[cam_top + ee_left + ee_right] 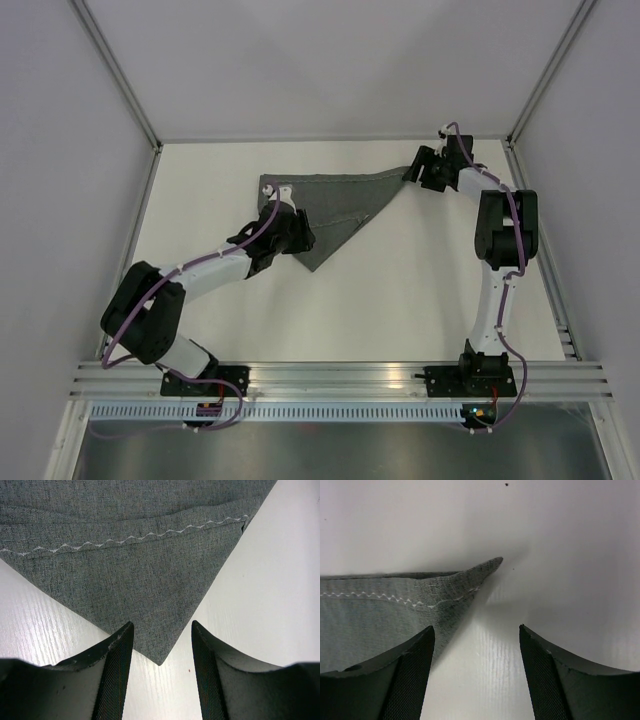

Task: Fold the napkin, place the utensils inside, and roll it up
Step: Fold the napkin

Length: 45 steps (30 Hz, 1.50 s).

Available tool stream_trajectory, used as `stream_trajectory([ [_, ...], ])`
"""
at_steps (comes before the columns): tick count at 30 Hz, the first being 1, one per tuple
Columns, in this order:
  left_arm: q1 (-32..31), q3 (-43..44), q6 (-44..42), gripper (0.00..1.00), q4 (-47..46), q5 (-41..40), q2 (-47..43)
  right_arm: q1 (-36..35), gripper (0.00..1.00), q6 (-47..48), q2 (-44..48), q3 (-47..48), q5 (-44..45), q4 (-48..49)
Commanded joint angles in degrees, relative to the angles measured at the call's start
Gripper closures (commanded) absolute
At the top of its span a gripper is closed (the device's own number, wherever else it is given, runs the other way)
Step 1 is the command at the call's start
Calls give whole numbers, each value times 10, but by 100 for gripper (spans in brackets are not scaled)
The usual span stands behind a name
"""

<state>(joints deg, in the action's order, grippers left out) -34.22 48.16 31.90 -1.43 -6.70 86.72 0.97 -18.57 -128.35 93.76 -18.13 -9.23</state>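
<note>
Left hand (161, 629), fingers spread wide and empty, straddles the pointed near corner of the napkin (340, 205), which lies folded into a triangle on the far tabletop (400, 300). Right hand (476, 630), likewise spread and empty, faces the napkin's slightly raised right corner.

white table (400, 300) | alu rail (340, 375) near edge | grey walls (60, 150)

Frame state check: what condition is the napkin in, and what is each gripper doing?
napkin: folded into a triangle, lying on the table.
left gripper: open, astride the napkin's near corner, not closed on it.
right gripper: open, at the napkin's right corner, holding nothing.
</note>
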Motion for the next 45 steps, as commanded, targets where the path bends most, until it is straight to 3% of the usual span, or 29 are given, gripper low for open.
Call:
stream_trajectory([
  [1,-2,-4,-4,45,-13,8,-22,5,26,-59,-15,11,-45,26],
  [20,-2,8,12,45,28,34,-37,16,34,-154,-65,-16,-90,144],
  [24,-2,12,13,45,28,36,-26,18,43,-160,-65,-22,-95,161],
  [27,-2,11,14,45,26,39,-21,17,57,-163,-63,-29,-97,178],
  [34,-2,11,17,45,18,42,-8,17,80,-150,-40,-36,-103,212],
  [39,-2,13,18,45,18,44,-4,17,90,-135,-18,-40,-115,234],
  [45,-2,22,18,45,18,49,6,11,92,-110,28,-59,-123,260],
])
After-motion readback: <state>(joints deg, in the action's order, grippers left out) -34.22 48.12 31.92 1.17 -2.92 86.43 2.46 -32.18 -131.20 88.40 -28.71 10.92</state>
